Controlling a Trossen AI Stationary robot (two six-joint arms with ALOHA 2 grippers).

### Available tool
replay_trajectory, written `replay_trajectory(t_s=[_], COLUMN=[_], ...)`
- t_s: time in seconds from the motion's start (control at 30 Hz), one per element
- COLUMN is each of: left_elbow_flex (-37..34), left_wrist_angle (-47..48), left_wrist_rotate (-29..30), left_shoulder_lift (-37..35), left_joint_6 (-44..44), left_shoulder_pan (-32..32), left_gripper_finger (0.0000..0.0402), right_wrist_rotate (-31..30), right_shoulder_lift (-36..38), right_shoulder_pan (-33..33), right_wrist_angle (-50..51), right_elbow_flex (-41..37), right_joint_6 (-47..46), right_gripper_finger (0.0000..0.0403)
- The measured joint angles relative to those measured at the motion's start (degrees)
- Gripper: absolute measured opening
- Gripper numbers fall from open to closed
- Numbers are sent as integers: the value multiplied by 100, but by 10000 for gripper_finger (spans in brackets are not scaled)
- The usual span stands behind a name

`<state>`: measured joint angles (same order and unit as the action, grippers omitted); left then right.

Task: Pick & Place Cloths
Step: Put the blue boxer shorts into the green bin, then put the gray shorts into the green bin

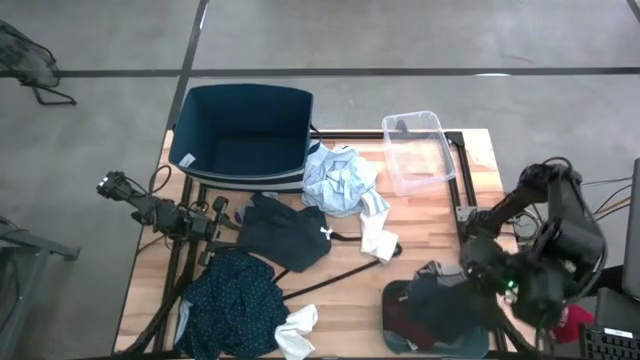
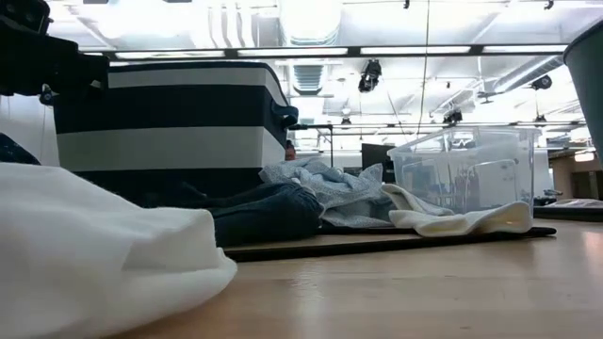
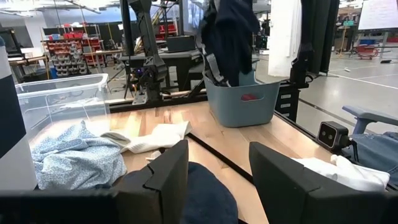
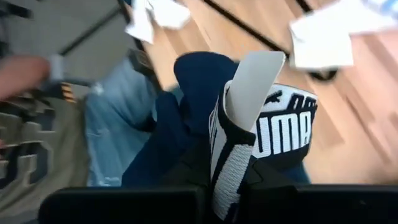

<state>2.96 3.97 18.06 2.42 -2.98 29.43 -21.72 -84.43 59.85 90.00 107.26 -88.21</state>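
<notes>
Black garment with white logo: hanging bunched from the right gripper, over a small grey-blue tub at the near right corner of the worktop; the jaws are clenched on its fabric.
Pale blue shirt: crumpled in the middle of the worktop, just right of a big navy bin with a white stripe.
White sock: lying beside the pale blue shirt, on its near right side.
Black top: spread flat in front of the bin, touching the shirt's edge.
Dark teal dotted garment: heaped at the near left of the worktop.
White cloth: small and crumpled, touching the dotted garment's right edge.
Maroon cloth: a small piece showing at the far right, past the right arm.
Clear plastic box: at the back right, well apart from the tub.
Left gripper: well above the left side of the worktop, beside the black top; jaws released, with nothing between them.
Person: a hand and sleeve show in the right wrist view, beyond the held garment.
</notes>
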Motion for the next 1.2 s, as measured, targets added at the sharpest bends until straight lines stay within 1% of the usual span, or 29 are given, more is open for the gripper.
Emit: replay_trajectory(t_s=[0.1,0.27,0.4,0.6,0.7,0.93,1.2], left_elbow_flex=[0,0,0,0,0,0,0], left_wrist_angle=[-1,-2,-3,-4,-4,-6,-7], left_wrist_rotate=[0,0,0,0,0,0,0], left_shoulder_lift=[0,0,0,0,0,0,0], left_joint_6=[0,0,0,0,0,0,0], left_shoulder_pan=[1,0,0,2,2,1,1], left_gripper_finger=[177,177,177,177,177,177,177], right_wrist_rotate=[236,618,900,1003,993,947,559], right_shoulder_lift=[-205,-710,-1175,-1636,-1802,-1788,-1758], right_shoulder_pan=[25,14,-30,-97,-165,-361,-436], right_wrist_angle=[-110,-352,-363,-495,-487,-495,-494], right_elbow_flex=[-336,-797,-937,-934,-833,-804,-804], right_joint_6=[-325,-449,-455,-436,-233,-145,125], right_gripper_finger=[13,13,13,18,36,96,158])
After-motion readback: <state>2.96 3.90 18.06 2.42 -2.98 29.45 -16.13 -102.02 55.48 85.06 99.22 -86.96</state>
